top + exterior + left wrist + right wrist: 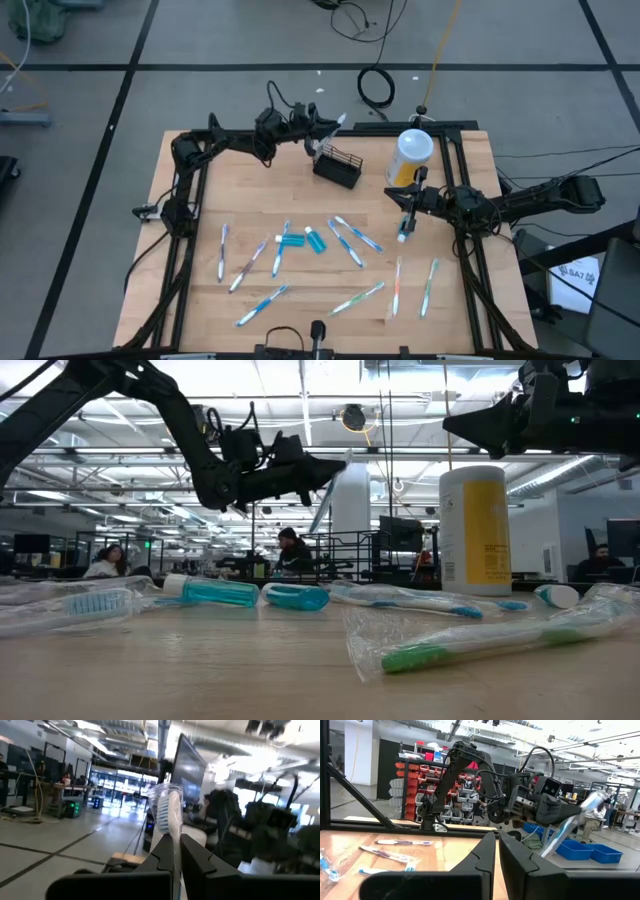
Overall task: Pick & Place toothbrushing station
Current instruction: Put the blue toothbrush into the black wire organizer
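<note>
From above we see the left gripper (328, 124) raised just beyond the black wire caddy (337, 166), which sits far-centre on the wooden table (200, 180) beside the yellow bottle (409, 158). The left wrist view shows its fingers (165, 852) clamped on a wrapped toothbrush (167, 812). The right gripper (405, 226) hangs right of centre with its fingers pressed together, and we see nothing held between them. Wrapped toothbrushes (352, 240) are scattered across the near half of the table. The low view shows people at desks beyond (105, 562).
</note>
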Robot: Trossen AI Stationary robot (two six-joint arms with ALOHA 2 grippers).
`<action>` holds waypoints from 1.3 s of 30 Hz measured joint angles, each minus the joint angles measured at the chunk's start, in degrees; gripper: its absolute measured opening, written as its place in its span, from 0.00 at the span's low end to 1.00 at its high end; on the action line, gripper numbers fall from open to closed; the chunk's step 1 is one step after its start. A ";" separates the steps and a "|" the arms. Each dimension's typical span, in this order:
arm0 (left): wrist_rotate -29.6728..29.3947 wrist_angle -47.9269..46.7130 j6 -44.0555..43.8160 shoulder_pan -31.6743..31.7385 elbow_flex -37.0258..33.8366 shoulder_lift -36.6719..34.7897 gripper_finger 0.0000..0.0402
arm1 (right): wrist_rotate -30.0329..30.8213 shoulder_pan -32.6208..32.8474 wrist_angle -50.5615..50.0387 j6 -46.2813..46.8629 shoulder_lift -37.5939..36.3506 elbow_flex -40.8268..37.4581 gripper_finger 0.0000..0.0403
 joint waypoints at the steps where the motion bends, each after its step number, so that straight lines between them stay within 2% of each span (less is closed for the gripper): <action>1: 0.00 -0.96 1.84 -0.29 0.02 0.00 0.03 | 0.00 0.00 0.01 -0.03 0.00 0.00 0.05; 5: -0.63 -1.61 7.23 -1.30 0.02 0.02 0.02 | 0.00 0.00 0.01 -0.13 -0.02 0.00 0.05; 10: -0.72 2.77 6.12 -1.20 0.02 0.00 0.02 | 0.00 0.00 0.01 -0.14 0.00 0.00 0.05; 14: -0.75 2.44 6.15 -1.20 0.06 -0.05 0.03 | 0.00 0.00 0.01 -0.15 0.00 0.00 0.05; 24: -1.31 -7.68 14.14 -2.47 0.06 -0.05 0.02 | 0.00 0.00 0.01 -0.15 0.00 0.00 0.05; 33: -3.05 -8.07 13.23 -2.26 0.06 -0.05 0.05 | 0.00 0.00 -0.01 -0.01 0.00 0.00 0.05; 39: -5.46 -8.07 10.38 -2.11 0.06 -0.05 0.01 | 0.00 0.00 -0.01 1.96 0.00 0.00 0.05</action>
